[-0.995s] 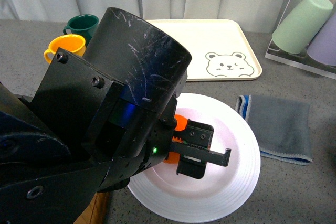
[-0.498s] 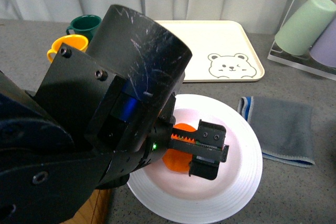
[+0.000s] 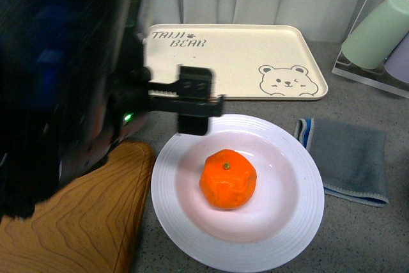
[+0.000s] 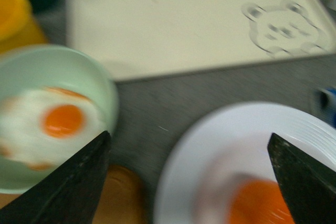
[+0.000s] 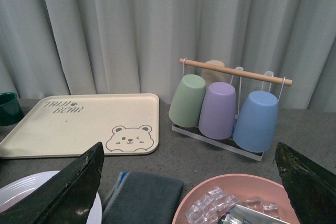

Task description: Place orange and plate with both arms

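The orange [image 3: 227,179] lies free in the middle of the white ridged plate [image 3: 295,222], green stem dot up. My left gripper [image 3: 193,108] is open and empty, blurred, above the plate's far-left rim and clear of the fruit. In the blurred left wrist view the open gripper [image 4: 191,182] looks down on the plate [image 4: 220,135], with the orange [image 4: 260,205] near one finger. My right gripper [image 5: 191,187] is open and empty and shows only in its own wrist view, where a sliver of the plate [image 5: 21,188] appears.
Beige bear tray [image 3: 236,62] behind the plate. Grey cloth [image 3: 348,158] to its right. Cup rack [image 3: 377,36] at back right. Wooden board [image 3: 83,222] at front left. Pale green bowl with fried egg [image 4: 52,124]. Pink bowl of ice cubes [image 5: 231,182] under the right gripper.
My left gripper was around the orange on the plate; it has opened and pulled up and back to the left. The orange stays on the plate.
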You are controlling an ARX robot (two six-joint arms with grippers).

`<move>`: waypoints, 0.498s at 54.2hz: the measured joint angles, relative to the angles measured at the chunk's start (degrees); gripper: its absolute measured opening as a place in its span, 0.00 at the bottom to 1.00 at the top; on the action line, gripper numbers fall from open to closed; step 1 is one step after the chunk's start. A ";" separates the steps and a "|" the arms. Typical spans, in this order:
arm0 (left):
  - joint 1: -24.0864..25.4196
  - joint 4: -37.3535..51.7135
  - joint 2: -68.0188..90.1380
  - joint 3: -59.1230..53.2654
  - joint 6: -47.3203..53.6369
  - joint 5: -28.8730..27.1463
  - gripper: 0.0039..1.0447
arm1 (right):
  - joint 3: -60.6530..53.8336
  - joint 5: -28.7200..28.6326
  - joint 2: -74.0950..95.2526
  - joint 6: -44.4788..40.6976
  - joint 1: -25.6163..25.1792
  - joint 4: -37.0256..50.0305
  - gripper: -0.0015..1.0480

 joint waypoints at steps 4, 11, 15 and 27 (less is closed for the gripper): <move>3.04 17.55 -0.90 -7.96 4.68 -1.57 0.65 | 0.00 0.39 0.00 0.04 0.00 0.00 0.91; 7.39 27.89 -8.90 -14.25 7.39 1.27 0.46 | 0.00 0.33 0.00 0.02 0.00 -0.02 0.91; 9.53 27.34 -13.62 -17.81 8.20 3.93 0.34 | 0.00 0.15 0.00 0.02 0.00 -0.02 0.91; 17.03 18.71 -29.57 -26.34 9.16 11.39 0.03 | 0.00 0.17 0.00 0.02 0.00 -0.02 0.91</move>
